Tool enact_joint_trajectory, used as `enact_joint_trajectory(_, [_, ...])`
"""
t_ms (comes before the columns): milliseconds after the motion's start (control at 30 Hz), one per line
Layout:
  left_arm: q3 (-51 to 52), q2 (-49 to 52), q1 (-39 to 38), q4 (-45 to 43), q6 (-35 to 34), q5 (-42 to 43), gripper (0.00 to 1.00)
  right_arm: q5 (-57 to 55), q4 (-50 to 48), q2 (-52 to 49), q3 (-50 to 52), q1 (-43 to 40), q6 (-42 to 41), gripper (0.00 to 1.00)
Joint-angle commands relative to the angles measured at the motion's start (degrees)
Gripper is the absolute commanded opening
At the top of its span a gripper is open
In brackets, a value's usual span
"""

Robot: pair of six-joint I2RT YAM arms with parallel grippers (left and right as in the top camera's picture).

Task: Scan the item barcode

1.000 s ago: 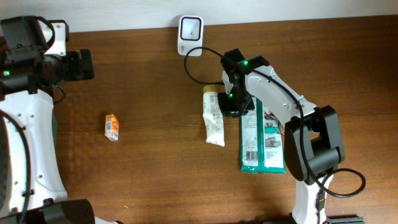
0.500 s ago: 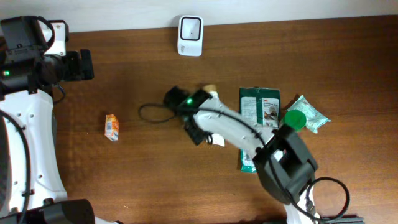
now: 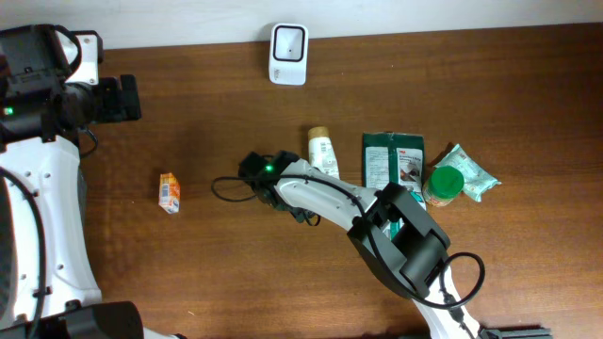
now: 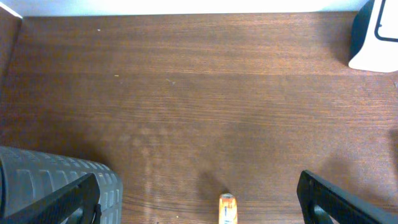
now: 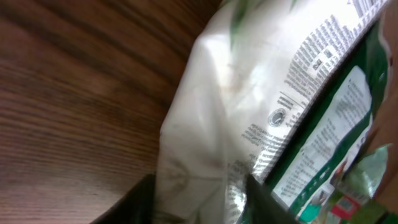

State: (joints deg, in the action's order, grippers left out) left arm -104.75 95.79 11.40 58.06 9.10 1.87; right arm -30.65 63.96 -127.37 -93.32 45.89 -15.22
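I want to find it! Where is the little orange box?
In the overhead view, the little orange box lies alone at the left, close beside the left arm.

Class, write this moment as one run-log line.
right hand: shut on white tube tail | left hand: open, empty | scanner: nothing presented

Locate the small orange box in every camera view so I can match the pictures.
Overhead: the orange box lies left of centre on the wooden table, alone.
Left wrist: at the bottom edge, just right of centre.
Right wrist: not in it.
Shared landmark: the white scanner, top centre overhead, top right corner in the left wrist view.
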Motion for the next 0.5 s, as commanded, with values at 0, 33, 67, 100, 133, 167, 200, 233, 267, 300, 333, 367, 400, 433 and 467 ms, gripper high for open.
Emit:
enact_joint_trajectory(0, [-0.7,-0.7,0.4,0.0,-0.9,-0.2,0.99,-2.9,-0.3,-1.3,-0.3,-0.2,-0.3,0.04])
enact_joint_trajectory(33, [-0.7,-0.7,0.4,0.0,-0.9,-0.2,0.99,-2.8,0.3,-0.7,-0.7,-0.2,-0.3,0.04])
enact_joint_trajectory(67, [-0.7,-0.7,0.4,0.0,-0.9,-0.2,0.99,-2.6,0.9,0.5,-1.4,-0.1,-0.3,0.04])
enact_joint_trajectory(100, [-0.7,-0.7,0.4,0.0,-0.9,-0.2,0.99,-1.7,1.4,1.4,-2.2,0.0,-0.3,0.04])
enact_joint_trajectory(133, [-0.7,-0.7,0.4,0.0,-0.9,-0.2,0.99,1.2,1.4,3.4,-3.3,-0.1,-0.3,0.04])
enact_joint_trajectory(167, [-0.7,-0.7,0.4,0.0,-0.9,-0.2,0.99,5.7,1.3,5.7,-4.5,-0.5,0.2,0.04])
enact_joint_trajectory(200, [-0.7,-0.7,0.4,0.0,-0.9,-0.2,0.99,14.9,1.0,8.5,-5.5,-1.6,3.8,0.04])
enact_joint_trajectory(233, [-0.7,-0.7,0.4,0.0,-0.9,-0.2,0.99,23.8,0.6,10.6,-5.8,-3.0,6.7,0.04])
enact_joint_trajectory(267, [-0.7,-0.7,0.4,0.0,-0.9,-0.2,0.99,31.9,0.3,12.3,-5.8,-4.5,8.3,0.04])
enact_joint_trajectory(300, [-0.7,-0.7,0.4,0.0,-0.9,-0.2,0.99,42.0,0.3,13.5,-5.8,-7.3,10.7,0.04])
enact_joint_trajectory(333, [-0.7,-0.7,0.4,0.0,-0.9,-0.2,0.99,47.4,0.4,13.6,-5.8,-9.2,12.1,0.04])
enact_joint_trajectory(367, [-0.7,-0.7,0.4,0.0,-0.9,-0.2,0.99,49.8,0.2,13.6,-5.4,-11.0,12.1,0.04])
enact_joint_trajectory(400, [-0.7,-0.7,0.4,-0.1,-0.9,-0.2,0.99,49.2,0.3,13.6,-5.1,-12.6,12.0,0.04])
enact_joint_trajectory(433, [-0.7,-0.7,0.4,0.0,-0.9,-0.2,0.99,42.8,0.3,13.6,-5.1,-13.0,11.5,0.04])
enact_joint_trajectory(467, [-0.7,-0.7,0.4,0.0,-0.9,-0.2,0.99,35.8,0.3,13.6,-5.1,-12.3,9.5,0.04])
